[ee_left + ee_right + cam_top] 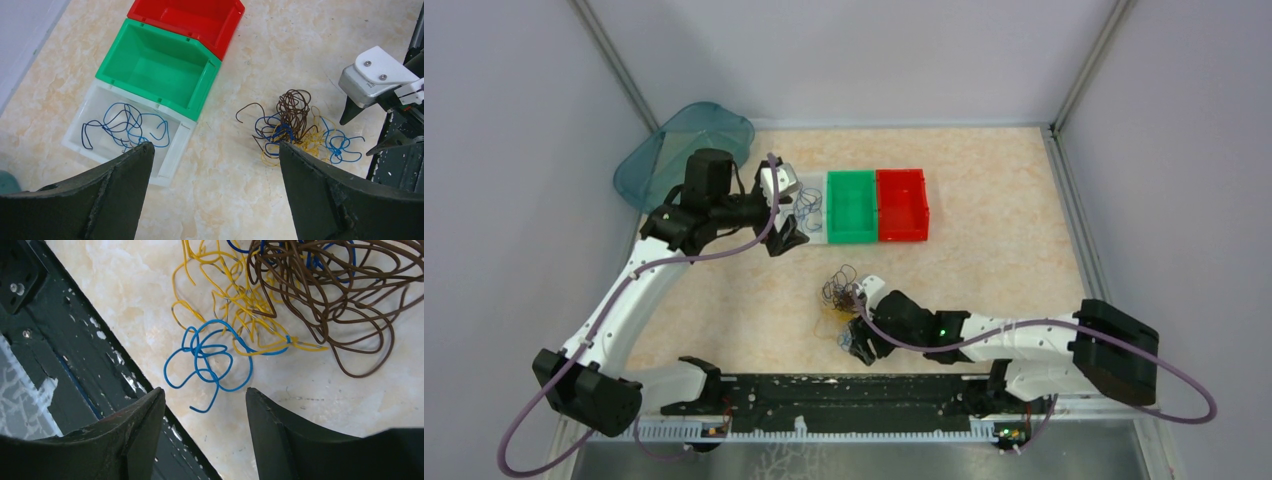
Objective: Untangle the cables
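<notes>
A tangle of cables (844, 295) lies on the table's middle: a brown coil (325, 295), yellow strands (235, 300) and a blue curl (207, 357). It also shows in the left wrist view (295, 127). My right gripper (205, 395) is open and empty, low over the table just short of the blue curl, near the black front rail. More blue cables (125, 125) lie in the white bin (172, 155). My left gripper (215, 145) is open and empty, hovering beside the white bin.
A green bin (851, 205) and a red bin (901, 204) stand in a row with the white bin (814, 235). A teal bowl (679, 150) sits at the back left. The black rail (844, 395) runs along the near edge. Grey walls enclose the table.
</notes>
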Tool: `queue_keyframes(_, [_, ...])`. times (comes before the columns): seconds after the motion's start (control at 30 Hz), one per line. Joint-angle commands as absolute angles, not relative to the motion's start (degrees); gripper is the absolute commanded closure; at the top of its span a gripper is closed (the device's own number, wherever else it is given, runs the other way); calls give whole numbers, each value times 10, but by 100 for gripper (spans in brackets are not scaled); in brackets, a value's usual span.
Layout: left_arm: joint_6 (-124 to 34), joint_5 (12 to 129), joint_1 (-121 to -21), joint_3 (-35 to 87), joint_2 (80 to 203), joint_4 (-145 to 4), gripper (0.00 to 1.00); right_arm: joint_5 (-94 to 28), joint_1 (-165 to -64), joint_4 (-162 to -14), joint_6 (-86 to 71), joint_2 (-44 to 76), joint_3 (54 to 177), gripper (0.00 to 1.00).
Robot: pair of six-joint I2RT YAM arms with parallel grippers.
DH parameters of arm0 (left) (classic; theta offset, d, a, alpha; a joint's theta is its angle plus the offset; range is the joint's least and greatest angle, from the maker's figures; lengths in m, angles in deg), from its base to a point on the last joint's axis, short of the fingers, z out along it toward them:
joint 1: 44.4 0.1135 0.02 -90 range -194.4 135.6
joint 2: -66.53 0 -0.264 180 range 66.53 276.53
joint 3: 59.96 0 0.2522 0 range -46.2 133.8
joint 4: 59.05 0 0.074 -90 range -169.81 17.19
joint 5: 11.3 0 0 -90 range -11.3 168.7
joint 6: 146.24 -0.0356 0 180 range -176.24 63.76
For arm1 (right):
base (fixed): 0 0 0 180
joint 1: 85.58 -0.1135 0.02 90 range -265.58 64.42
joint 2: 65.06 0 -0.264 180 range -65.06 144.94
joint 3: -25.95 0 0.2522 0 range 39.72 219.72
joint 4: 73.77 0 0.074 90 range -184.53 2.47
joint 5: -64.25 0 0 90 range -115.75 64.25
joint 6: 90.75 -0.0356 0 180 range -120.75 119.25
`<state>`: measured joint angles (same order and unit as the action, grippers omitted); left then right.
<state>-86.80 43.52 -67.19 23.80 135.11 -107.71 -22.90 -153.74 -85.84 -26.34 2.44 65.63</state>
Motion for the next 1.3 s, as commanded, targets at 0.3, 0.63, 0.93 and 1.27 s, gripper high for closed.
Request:
queue_keyframes(0.3, [-873,437,-673,232,1344,-1074,0,-258,-1545,-768,-289,83,661,77])
queue_keyframes(0.63, [-871,433,-673,232,1341,-1071,0,-222,-1545,-839,-290,-24,689,100])
queue_keyframes(0.93, [-900,377,-673,240,1328,-1111,0,-181,-1545,-923,-255,-163,801,100])
queue_keyframes(1.27, [-970,213,-674,242,1303,-1217,0,-133,-1545,-844,-228,-170,894,100])
